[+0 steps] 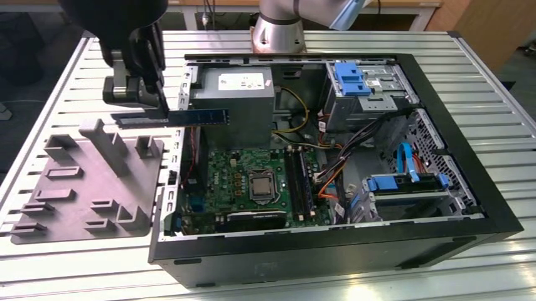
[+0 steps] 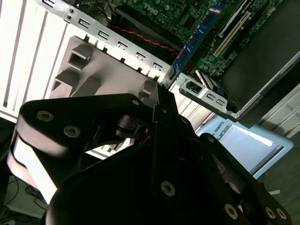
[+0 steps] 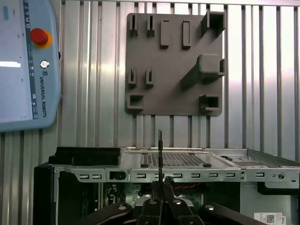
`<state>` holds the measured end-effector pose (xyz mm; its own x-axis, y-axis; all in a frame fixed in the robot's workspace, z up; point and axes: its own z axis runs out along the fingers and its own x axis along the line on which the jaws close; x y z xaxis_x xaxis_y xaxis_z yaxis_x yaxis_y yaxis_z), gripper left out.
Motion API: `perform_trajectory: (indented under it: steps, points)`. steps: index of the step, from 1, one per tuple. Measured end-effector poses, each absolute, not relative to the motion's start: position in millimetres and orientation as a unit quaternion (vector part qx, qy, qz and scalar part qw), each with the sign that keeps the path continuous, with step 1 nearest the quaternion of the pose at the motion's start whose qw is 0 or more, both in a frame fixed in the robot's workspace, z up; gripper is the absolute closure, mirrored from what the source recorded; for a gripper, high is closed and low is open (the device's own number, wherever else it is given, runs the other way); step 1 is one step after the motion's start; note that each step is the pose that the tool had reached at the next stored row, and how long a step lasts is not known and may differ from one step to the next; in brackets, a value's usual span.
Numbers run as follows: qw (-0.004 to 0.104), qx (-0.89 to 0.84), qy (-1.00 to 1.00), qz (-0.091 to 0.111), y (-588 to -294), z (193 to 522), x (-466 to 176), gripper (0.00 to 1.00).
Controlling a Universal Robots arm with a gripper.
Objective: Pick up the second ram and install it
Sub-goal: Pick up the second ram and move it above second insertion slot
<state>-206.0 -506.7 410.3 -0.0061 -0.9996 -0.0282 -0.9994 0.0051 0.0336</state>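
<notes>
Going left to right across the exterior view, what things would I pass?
Grey holder tray → blue ram stick, held by the hand → silver processor → black memory slots → blue drive bracket.

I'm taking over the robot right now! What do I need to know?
Gripper: shut on the ram, which is held level over the case wall on the exterior view's left.
Tray: beside the case, on that same side.
Done: the ram is picked up and off the tray.
Left: the ram is not yet in the slots on the motherboard.
</notes>
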Motion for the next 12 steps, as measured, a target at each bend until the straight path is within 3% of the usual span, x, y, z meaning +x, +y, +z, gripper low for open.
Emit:
perform_trajectory:
  steps: [12]
  points:
    - [0.002, 0.705, -0.709, -0.022, -506.3, 410.1, -190.2, 0.89]
